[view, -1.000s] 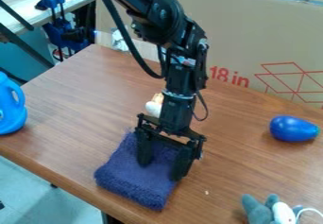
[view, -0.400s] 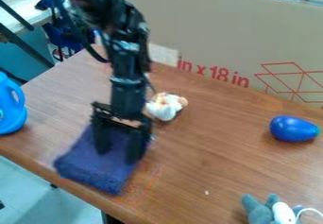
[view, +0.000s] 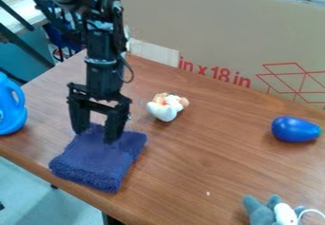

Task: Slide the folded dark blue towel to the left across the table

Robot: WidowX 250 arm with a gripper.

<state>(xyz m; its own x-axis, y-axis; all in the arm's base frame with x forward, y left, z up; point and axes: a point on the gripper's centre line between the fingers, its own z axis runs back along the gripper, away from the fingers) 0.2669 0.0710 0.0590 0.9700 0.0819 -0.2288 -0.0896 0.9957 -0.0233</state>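
Across the table goes the folded purple-blue cloth [view: 98, 162], shifted toward the blue jug [view: 11, 110] since a second ago, and the black gripper [view: 95, 136] has gone that way too! Its fingers are spread wide over the cloth's far end, near the white-and-orange toy [view: 167, 107].

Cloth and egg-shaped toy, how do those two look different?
The cloth is flat and roughly square; the egg-shaped toy is rounded. The cloth is dark and fluffy; the toy is smooth and brighter. The cloth is nearer the gripper than the toy. Both are blue and on the table.
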